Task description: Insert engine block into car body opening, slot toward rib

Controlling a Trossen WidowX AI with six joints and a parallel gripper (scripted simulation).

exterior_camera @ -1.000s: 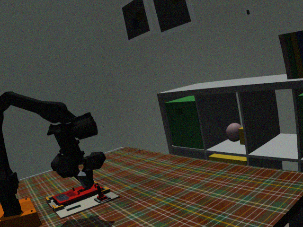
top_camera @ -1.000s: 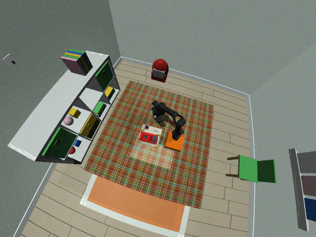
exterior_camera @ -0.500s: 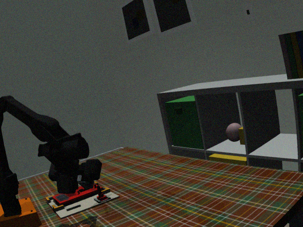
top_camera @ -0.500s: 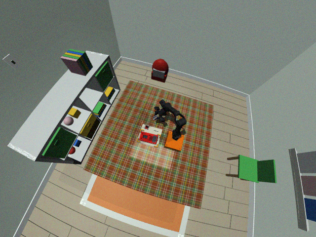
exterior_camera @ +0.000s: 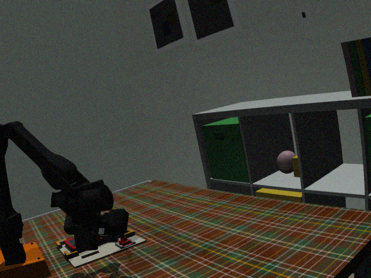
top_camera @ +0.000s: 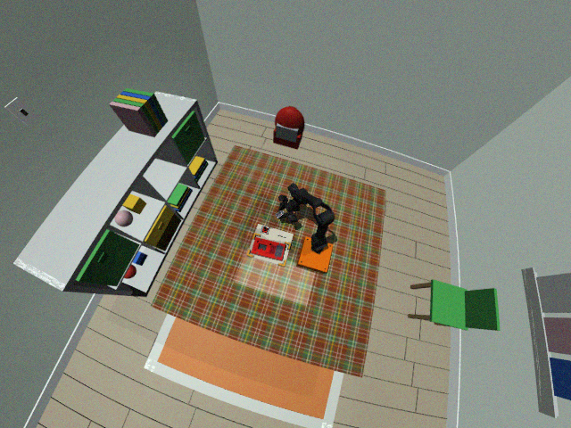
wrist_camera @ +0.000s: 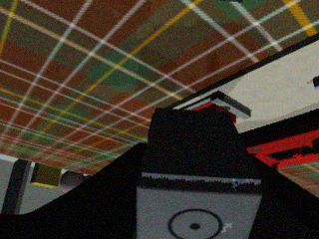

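Note:
The engine block (top_camera: 279,214) (exterior_camera: 101,230) (wrist_camera: 199,211) is grey and dark, with a ring and dot on its grey face. My gripper (top_camera: 281,212) (exterior_camera: 101,231) (wrist_camera: 189,155) is shut on it, raised and tilted, near the edge of the white board (top_camera: 277,234) (exterior_camera: 108,250) (wrist_camera: 279,92). The red car body (top_camera: 268,256) (exterior_camera: 71,244) (wrist_camera: 294,149) lies on that board. The top view shows its dark opening; the gripper partly hides the body in the exterior view. Which side of the block carries the slot, and where the rib is, I cannot tell.
A small red part on a dark base (top_camera: 265,229) (exterior_camera: 124,241) stands at the board's corner, just beyond the block in the wrist view. Yellow brackets surround the car body. The arm's orange base (top_camera: 305,259) (exterior_camera: 31,252) is beside the board. A shelf (top_camera: 87,184) stands farther off.

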